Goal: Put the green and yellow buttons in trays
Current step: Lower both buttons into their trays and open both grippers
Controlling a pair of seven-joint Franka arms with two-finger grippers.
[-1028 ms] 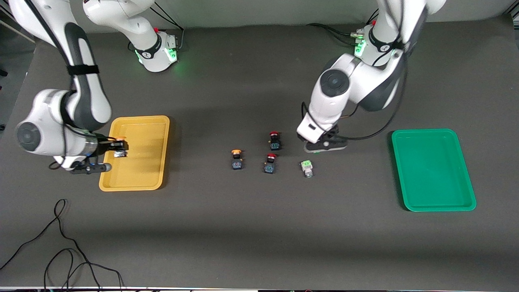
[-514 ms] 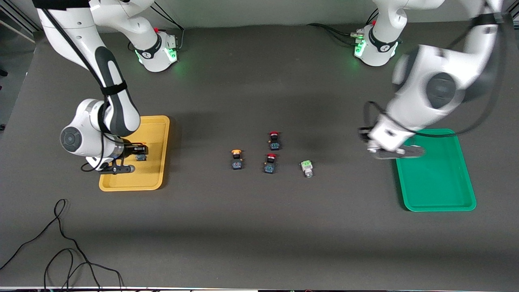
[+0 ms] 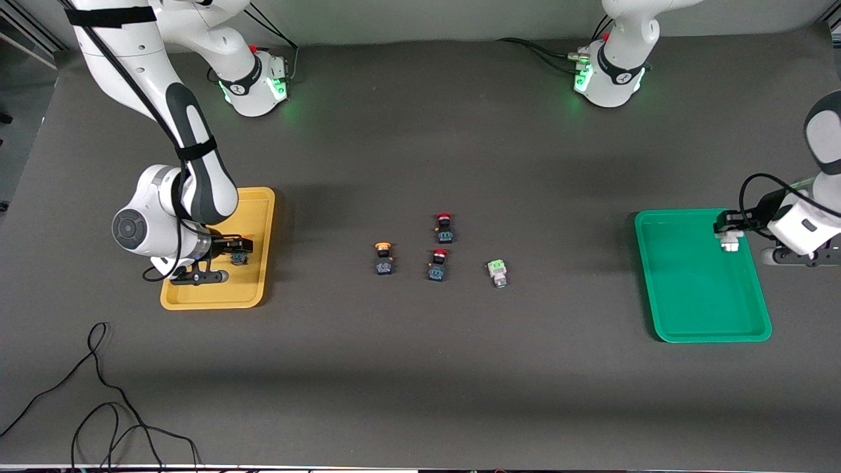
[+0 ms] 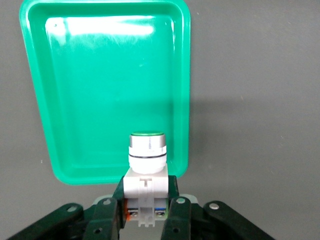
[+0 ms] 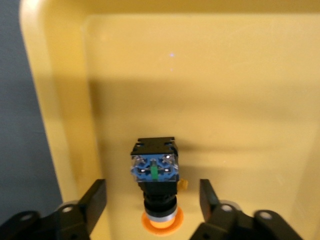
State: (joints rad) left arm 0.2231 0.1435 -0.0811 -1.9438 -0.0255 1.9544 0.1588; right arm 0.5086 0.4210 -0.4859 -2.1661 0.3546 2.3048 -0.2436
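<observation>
My right gripper [image 3: 231, 259] is open low over the yellow tray [image 3: 255, 217]. A dark-bodied yellow-capped button [image 5: 155, 167] lies on the tray floor [image 5: 225, 100] between the fingers, touching neither; it also shows in the front view [image 3: 240, 258]. My left gripper [image 3: 728, 240] is shut on a white-bodied green-topped button [image 4: 146, 165], held over the green tray [image 3: 696, 295] near its edge at the left arm's end [image 4: 100, 100]. A second yellow-capped button [image 3: 383, 257] and a second green-topped button [image 3: 497, 272] lie mid-table.
Two dark-bodied red-capped buttons [image 3: 445, 228] [image 3: 438, 265] lie between the loose yellow and green ones. A black cable [image 3: 98, 394] loops on the table near the front camera at the right arm's end.
My left arm swung from mid-table to the green tray, carrying the green-topped button. My right gripper moved farther over the yellow tray, and the yellow-capped button now lies free between its fingers.
</observation>
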